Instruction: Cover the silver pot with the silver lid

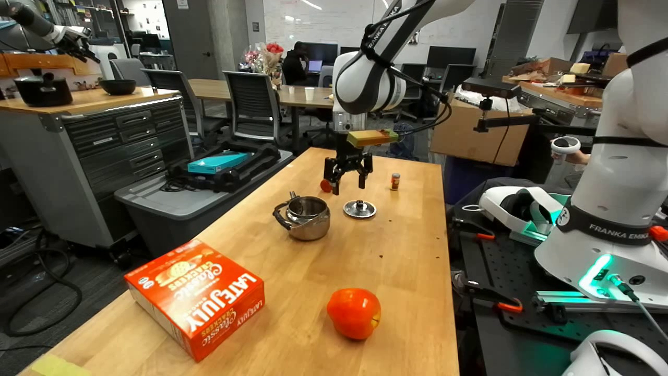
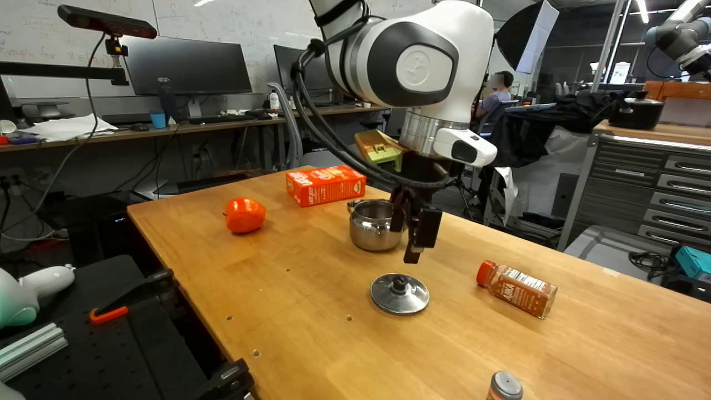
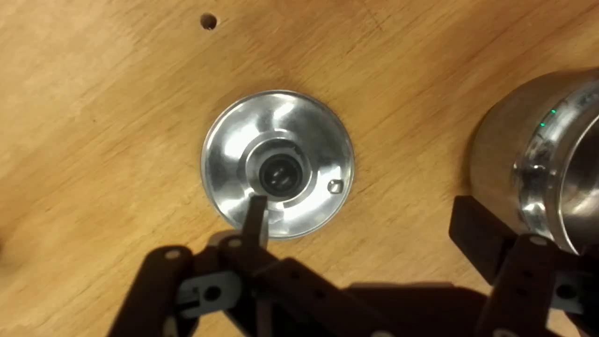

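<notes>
Wrist view shows the empty tool (image 3: 359,200) spread; grasping the lid (image 3: 278,146) seems the step, needing centring over its knob (image 3: 281,175).

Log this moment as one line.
pincer: open, empty, above table | silver lid: flat on table | silver pot: upright, uncovered, apart from silver lid | covering: not yet done

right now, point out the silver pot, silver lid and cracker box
Silver pot (image 1: 310,228), in an exterior view: outer wall.
Silver lid (image 3: 281,175), wrist view: dark knob.
Cracker box (image 1: 197,290), in an exterior view: top face.
</notes>
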### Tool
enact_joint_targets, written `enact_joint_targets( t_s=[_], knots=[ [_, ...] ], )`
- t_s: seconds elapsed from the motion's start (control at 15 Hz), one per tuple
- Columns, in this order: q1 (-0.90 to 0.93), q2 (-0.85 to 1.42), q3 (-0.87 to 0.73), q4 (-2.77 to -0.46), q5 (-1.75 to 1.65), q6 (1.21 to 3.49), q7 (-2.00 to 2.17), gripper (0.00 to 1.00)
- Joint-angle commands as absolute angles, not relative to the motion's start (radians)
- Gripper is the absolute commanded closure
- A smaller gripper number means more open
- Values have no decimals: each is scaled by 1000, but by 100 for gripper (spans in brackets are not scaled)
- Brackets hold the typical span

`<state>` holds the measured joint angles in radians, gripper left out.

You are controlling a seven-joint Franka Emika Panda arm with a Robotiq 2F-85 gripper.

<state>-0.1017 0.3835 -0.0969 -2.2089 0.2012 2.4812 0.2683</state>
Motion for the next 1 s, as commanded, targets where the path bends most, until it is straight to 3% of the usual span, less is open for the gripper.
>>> enact_joint_targets(
  t_s=[0.0, 0.93],
  knots=[
    [-84, 436, -117, -2159, 181, 2472, 313, 0],
    [-64, 481, -152, -2148, 138, 2448, 401, 0]
  ],
)
